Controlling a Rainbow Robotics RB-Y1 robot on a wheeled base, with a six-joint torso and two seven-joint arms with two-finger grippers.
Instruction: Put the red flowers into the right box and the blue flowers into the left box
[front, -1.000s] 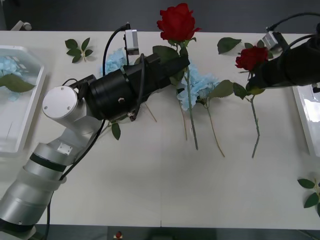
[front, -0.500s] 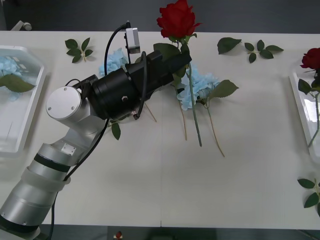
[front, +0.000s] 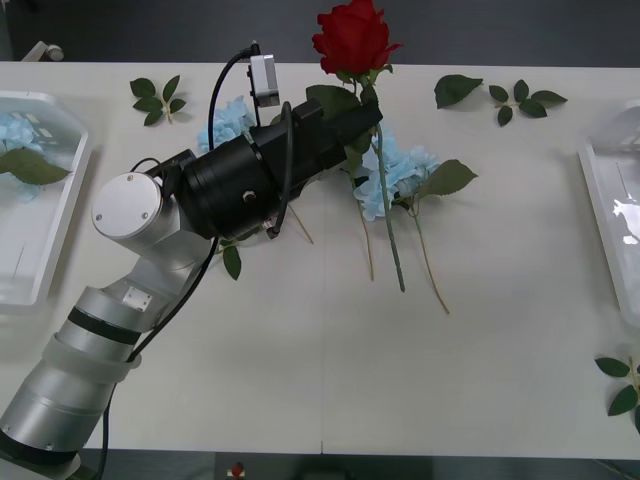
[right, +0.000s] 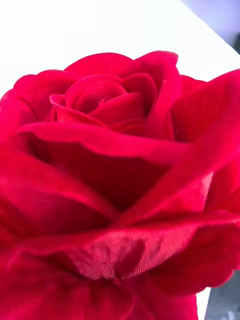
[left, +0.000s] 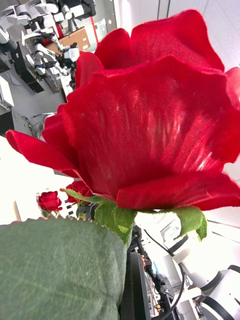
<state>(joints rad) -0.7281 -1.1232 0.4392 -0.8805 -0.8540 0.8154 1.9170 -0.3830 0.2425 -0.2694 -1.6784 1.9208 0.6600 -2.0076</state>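
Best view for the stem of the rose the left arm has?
Front view: the stem hangs below the left gripper, its tip off the table, past the blue blooms. Left wrist view shows the bloom and a leaf, no stem length.

Open table (front: 330, 360) is left toward six o'clock; passage at twelve is blocked by blue flowers (front: 400, 175) and the raised left arm (front: 230, 190).
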